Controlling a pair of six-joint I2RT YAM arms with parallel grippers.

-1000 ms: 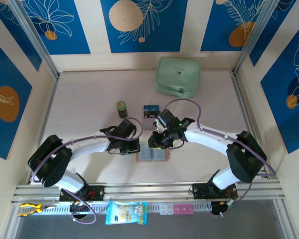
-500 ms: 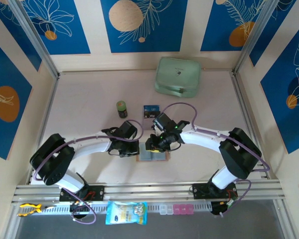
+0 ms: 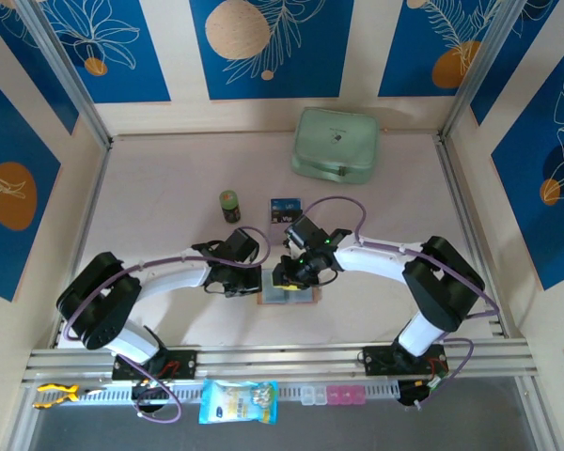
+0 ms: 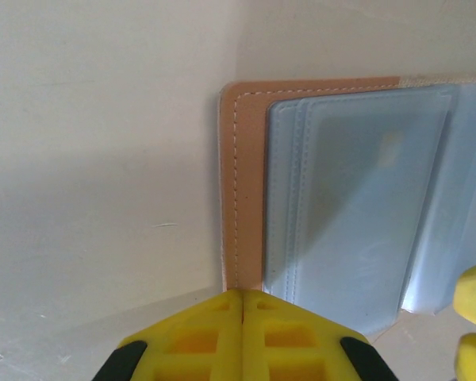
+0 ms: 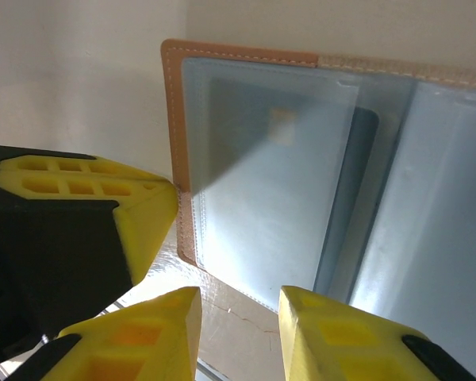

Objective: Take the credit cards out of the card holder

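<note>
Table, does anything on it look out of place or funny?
One dark blue credit card lies loose on the table, apart from the open card holder, near a small green can. Nothing looks spilled or broken.

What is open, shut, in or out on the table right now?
Wallet: open, lying flat.
Card inside: tucked in a wallet pocket.
Blue card: out, flat on the table.
Green case: closed.
Small can: standing upright.
Left gripper: shut, at the wallet's edge.
Right gripper: open, over the wallet.
</note>
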